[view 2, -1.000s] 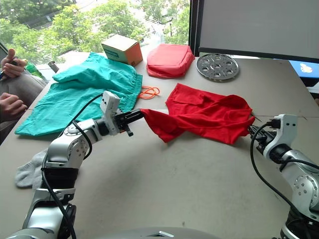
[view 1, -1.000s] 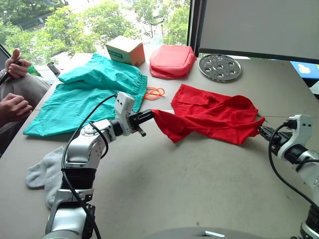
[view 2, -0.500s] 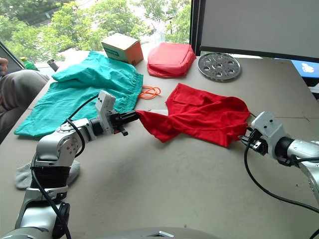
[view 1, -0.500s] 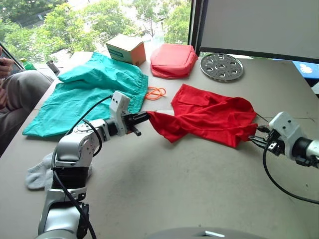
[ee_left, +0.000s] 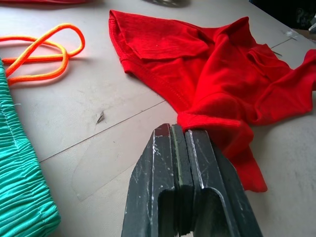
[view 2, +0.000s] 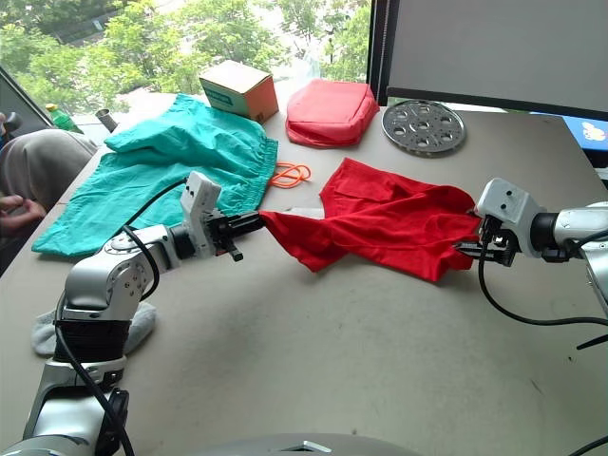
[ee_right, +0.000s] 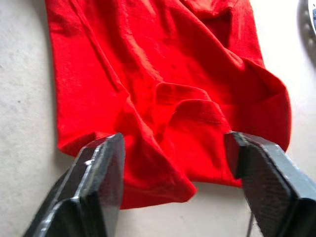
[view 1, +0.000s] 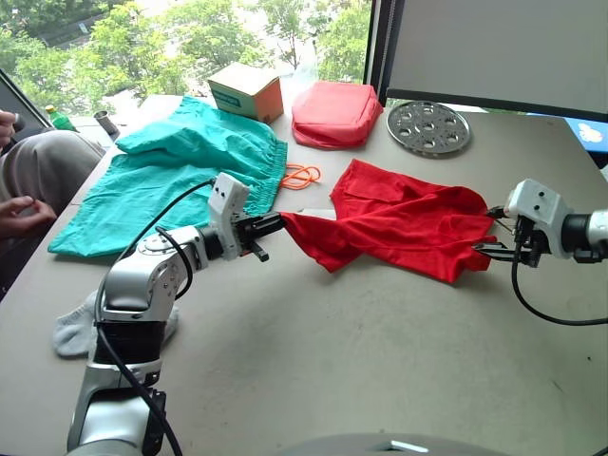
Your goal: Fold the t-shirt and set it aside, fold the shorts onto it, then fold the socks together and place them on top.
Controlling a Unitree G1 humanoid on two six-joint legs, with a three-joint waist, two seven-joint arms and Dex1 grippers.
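Left pincer (view 1: 273, 228): I see its two black fingers pressed tight on the left corner of the t-shirt (view 1: 404, 223), lifting that corner a little off the desk (view 1: 380, 361).
Right pincer (view 2: 465, 249): I see it spread wide at the right edge of the t-shirt, a finger on each side of a crumpled fold, not pinching yet.
T-shirt: red and rumpled, in the middle of the desk, stretched between my two pincers.
Shorts (view 1: 176, 176): big and teal, lying at the far left of the desk, with an orange string (view 1: 297, 176) looped just beside them, between them and the t-shirt.
Socks (view 1: 81, 328): grey, at the near left, partly behind my left arm.
Far side: a small box (view 1: 247, 90), a puffy red pouch (view 1: 337, 114) and a round metal plate with holes (view 1: 427, 126).
Left edge: a person's hand (view 1: 21, 215).
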